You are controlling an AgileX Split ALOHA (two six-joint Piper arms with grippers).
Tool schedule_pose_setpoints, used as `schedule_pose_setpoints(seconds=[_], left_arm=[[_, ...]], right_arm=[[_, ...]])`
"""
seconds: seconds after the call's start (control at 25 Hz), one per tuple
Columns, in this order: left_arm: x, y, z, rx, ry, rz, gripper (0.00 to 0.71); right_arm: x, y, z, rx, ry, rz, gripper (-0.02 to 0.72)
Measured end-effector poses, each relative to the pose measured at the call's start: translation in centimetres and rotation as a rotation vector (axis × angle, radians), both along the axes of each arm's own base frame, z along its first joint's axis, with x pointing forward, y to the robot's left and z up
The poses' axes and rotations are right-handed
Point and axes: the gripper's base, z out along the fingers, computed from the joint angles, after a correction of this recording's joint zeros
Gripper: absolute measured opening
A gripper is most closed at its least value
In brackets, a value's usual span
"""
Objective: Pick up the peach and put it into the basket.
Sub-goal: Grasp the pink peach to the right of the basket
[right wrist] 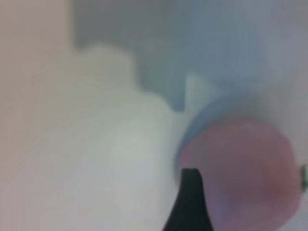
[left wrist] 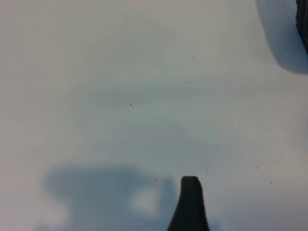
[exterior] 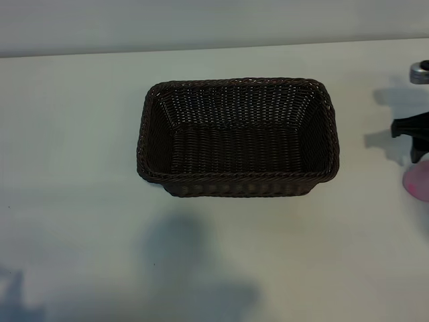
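The dark-brown woven basket (exterior: pixel 238 137) stands with nothing in it in the middle of the white table; one corner of the basket (left wrist: pixel 303 24) also shows in the left wrist view. The pale-pink peach (exterior: pixel 417 181) lies at the table's far right edge. My right gripper (exterior: pixel 414 144) hovers right by it, mostly cut off by the frame. In the right wrist view the peach (right wrist: pixel 240 173) lies beyond my closed right gripper (right wrist: pixel 246 179), with one dark fingertip (right wrist: pixel 190 202) at its edge; whether it touches is unclear. My left gripper (left wrist: pixel 245 192) is closed over bare table.
The white table (exterior: pixel 80 168) stretches bare to the left of and in front of the basket. A wall runs along the far edge. Arm shadows fall on the near left part of the table.
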Motion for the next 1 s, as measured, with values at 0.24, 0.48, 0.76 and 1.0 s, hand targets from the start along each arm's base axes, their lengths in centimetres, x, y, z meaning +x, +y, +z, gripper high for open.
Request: schedule_pose_setpoints(seconds=[0.24, 0.48, 0.76, 1.0], left_arm=[[0.0, 0.0, 0.0, 0.000, 0.000, 0.000, 0.594], [0.0, 0.0, 0.0, 0.000, 0.000, 0.000, 0.594], [0.0, 0.0, 0.0, 0.000, 0.000, 0.000, 0.594], [0.0, 0.0, 0.0, 0.000, 0.000, 0.000, 0.594]], right_arm=[[-0.1, -1.9, -0.8, 0.024, 0.003, -0.067, 0.559], [0.0, -1.8, -1.2, 0.053, -0.001, -0.052, 0.559], [0.0, -1.8, -2.8, 0.060, 0.046, -0.047, 0.559], [0.0, -1.8, -3.5, 0.069, 0.072, -0.051, 0.482]])
